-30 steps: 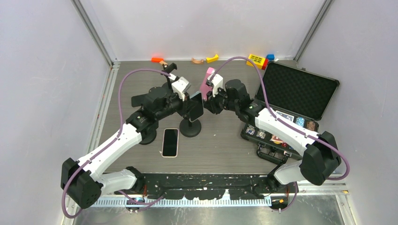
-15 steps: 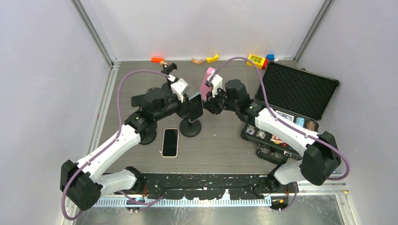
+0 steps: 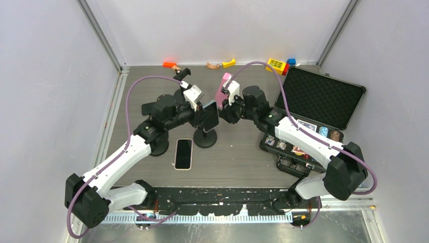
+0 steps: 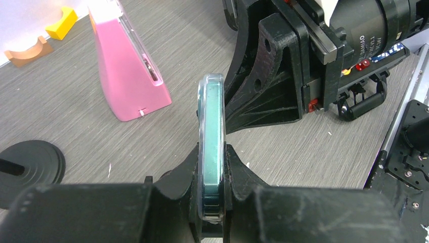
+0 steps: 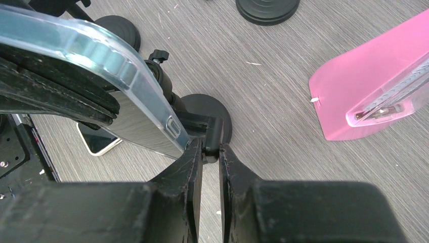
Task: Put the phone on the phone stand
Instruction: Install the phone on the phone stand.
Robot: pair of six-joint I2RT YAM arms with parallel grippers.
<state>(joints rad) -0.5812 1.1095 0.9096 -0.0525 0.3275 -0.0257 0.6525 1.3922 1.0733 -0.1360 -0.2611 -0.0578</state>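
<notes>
A dark phone (image 3: 211, 115) in a clear case with a teal edge (image 4: 211, 126) stands on edge in my left gripper (image 4: 211, 169), which is shut on its lower end. It hangs just above the black phone stand (image 3: 205, 137), whose round base (image 5: 207, 112) rests on the table. My right gripper (image 5: 211, 151) is shut on the stand's black upper arm (image 5: 212, 136), right beside the phone's lower corner (image 5: 172, 126). In the top view the two grippers meet over the stand, the left gripper (image 3: 205, 115) facing the right gripper (image 3: 223, 112).
A second phone (image 3: 183, 153) lies flat, screen up, near the stand. A thick pink object stands upright behind. Other black round bases (image 3: 160, 147) stand to the left. An open black case (image 3: 318, 96) with small items sits right. Toy blocks (image 3: 228, 63) line the back wall.
</notes>
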